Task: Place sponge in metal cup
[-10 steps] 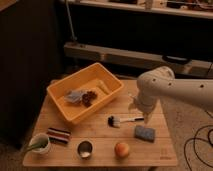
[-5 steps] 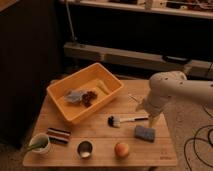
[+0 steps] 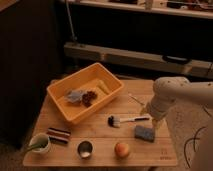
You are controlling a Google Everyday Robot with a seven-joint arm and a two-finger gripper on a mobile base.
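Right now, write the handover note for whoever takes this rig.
Gripper: open, holding nothing, well above the right side of the table, near the sponge.
Sponge: lying flat on the table, front right, not grasped.
Metal cup: upright near the front edge, left of the orange, no sponge in it.
Under way: approach to the sponge.
Left: grasp sponge, carry it left over the orange, release into the cup.

Looked like a robotics lab: small wooden desk (image 3: pixel 100 131) staged with odd props and an orange bin (image 3: pixel 112 95), long gear shelves (image 3: pixel 150 57) behind, loose cable (image 3: pixel 192 145) trailing alongside. Claw (image 3: pixel 152 119) hung well above the table near the sponge (image 3: pixel 145 133).
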